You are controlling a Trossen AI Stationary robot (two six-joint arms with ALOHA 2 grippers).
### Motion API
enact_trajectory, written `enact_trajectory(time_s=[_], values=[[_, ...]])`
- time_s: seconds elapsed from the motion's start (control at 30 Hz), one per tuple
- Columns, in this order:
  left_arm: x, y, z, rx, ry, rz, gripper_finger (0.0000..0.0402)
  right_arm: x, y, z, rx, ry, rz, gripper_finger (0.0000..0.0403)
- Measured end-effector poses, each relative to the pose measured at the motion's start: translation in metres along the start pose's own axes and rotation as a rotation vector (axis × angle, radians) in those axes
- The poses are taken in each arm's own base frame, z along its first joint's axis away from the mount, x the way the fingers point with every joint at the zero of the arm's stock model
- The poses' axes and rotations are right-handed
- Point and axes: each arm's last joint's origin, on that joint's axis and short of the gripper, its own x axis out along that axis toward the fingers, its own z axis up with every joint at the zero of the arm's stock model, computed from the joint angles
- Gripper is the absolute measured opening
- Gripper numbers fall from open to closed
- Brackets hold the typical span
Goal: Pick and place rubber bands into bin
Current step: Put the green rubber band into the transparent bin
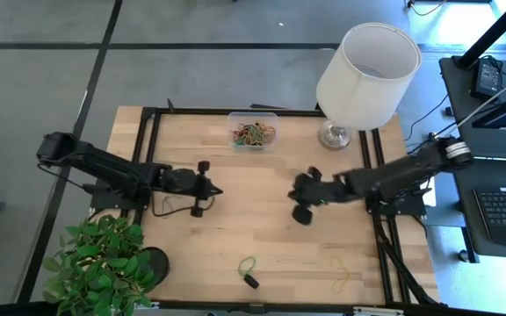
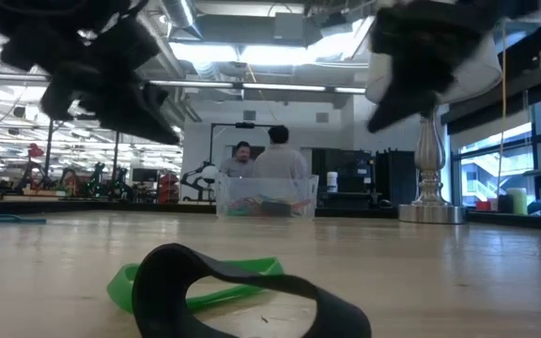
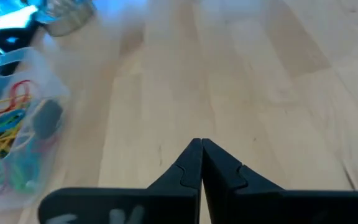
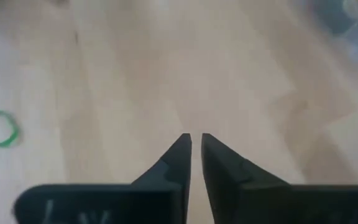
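Hovering mid-table, right tool (image 1: 300,200) nearly pressed together, empty, green rubber band (image 1: 248,266) well apart

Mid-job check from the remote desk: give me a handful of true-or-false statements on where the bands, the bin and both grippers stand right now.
1. The bin already holds a heap of rubber bands. True.
2. The left gripper is wide open. False: its fingers are pressed together, with nothing between them.
3. A green band lies loose on the table near its front edge. True.
4. The right gripper is clamped on a band. False: a narrow gap shows between its fingers and nothing is in it.
5. The lamp stands at the table's front left corner. False: it stands at the back right, beside the bin.
6. A yellow band lies on the front right part of the table. True.
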Motion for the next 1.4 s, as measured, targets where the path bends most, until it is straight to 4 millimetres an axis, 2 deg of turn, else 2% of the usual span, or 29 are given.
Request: enact_trajectory(time_s=[0.13, 0.27, 0.4, 0.7, 0.9, 1.07, 1.2, 1.4], values=[[0.015, -0.003, 0.031, 0.035, 0.092, -0.033, 0.0002, -0.002, 0.001, -0.048, 0.033, -0.106, 0.07, 0.0026], [0.032, -0.011, 0.063, 0.073, 0.172, -0.072, 0.0001, 0.003, -0.003, -0.079, 0.045, -0.134, 0.118, 0.0008], [0.048, -0.029, 0.091, 0.143, 0.25, -0.114, 0.0003, 0.004, -0.006, -0.087, 0.029, -0.116, 0.12, 0.0004], [0.081, -0.091, 0.138, 0.313, 0.368, -0.232, 0.0019, 0.003, -0.006, -0.086, -0.051, -0.12, 0.119, 0.0022], [0.108, -0.123, 0.149, 0.349, 0.471, -0.274, 0.0069, 0.001, -0.006, -0.085, -0.046, -0.13, 0.125, 0.0023], [0.135, -0.142, 0.145, 0.339, 0.556, -0.405, 0.0103, 0.001, -0.006, -0.084, -0.043, -0.136, 0.128, 0.0023], [0.151, -0.151, 0.14, 0.372, 0.609, -0.495, 0.0111, 0.001, -0.006, -0.084, -0.043, -0.136, 0.129, 0.0023], [0.157, -0.153, 0.137, 0.412, 0.605, -0.557, 0.0111, 0.001, -0.006, -0.084, -0.045, -0.137, 0.129, 0.0023]])
